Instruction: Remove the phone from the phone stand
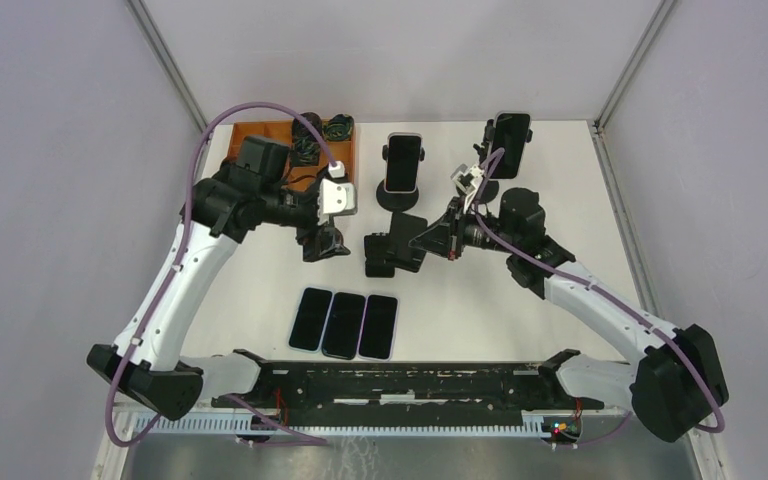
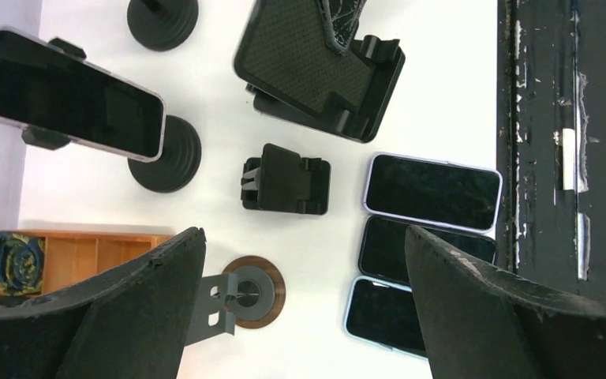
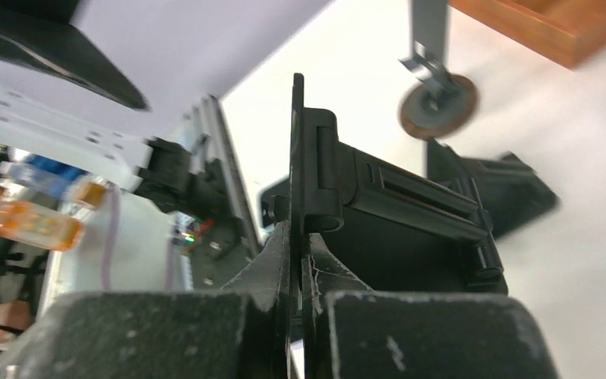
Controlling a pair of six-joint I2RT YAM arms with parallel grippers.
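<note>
While most of the white table [image 1: 460, 310] is occupied through its middle and far half, two phones are seen upright in round-based holders near the far edge. One phone [image 1: 403, 160] is seated in its phone stand [image 1: 398, 197] just beyond both grippers, and a second phone [image 1: 510, 140] is set farther right, by the far right corner. The right gripper [image 1: 428, 240] is pressed together on the thin plate of an empty black folding stand [image 1: 400, 243] near the nearer upright phone, apart from it. The left gripper [image 1: 325, 243] is spread wide with nothing between its fingers, just left of that folding stand. Open table is found to the right, around the right arm. A wooden tray [image 1: 260, 133] at the far left holds dark tangled items that cannot be identified. Three flat phones [image 1: 345, 323] are laid side by side, touching, near the front edge. A smaller black stand [image 2: 286, 183] is set between them and the folding stand.
</note>
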